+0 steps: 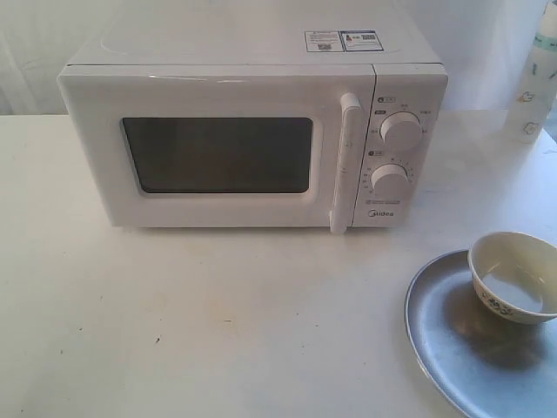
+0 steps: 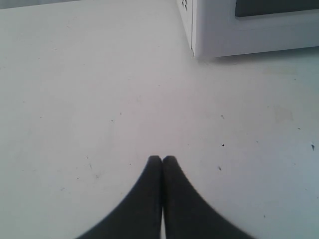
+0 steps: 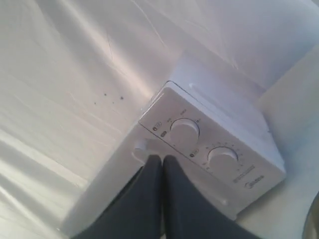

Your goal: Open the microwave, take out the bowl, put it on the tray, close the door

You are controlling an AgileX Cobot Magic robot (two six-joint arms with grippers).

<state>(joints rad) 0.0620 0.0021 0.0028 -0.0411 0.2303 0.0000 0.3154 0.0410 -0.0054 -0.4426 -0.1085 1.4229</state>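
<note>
The white microwave [image 1: 252,131] stands at the back of the table with its door [image 1: 218,152] shut and the bar handle [image 1: 345,164] upright. At the front right, the cream bowl [image 1: 515,277] with blue marks sits inside the silvery tray [image 1: 439,335]. Neither arm shows in the exterior view. My left gripper [image 2: 162,158] is shut and holds nothing above bare table, with a lower corner of the microwave [image 2: 239,35] ahead of it. My right gripper [image 3: 162,158] is shut and holds nothing, seen in front of the microwave's knob panel [image 3: 209,149].
A white bottle [image 1: 533,83] stands at the back right beside the microwave. A white cloth backdrop hangs behind. The tray's edge [image 3: 314,219] peeks in at a corner of the right wrist view.
</note>
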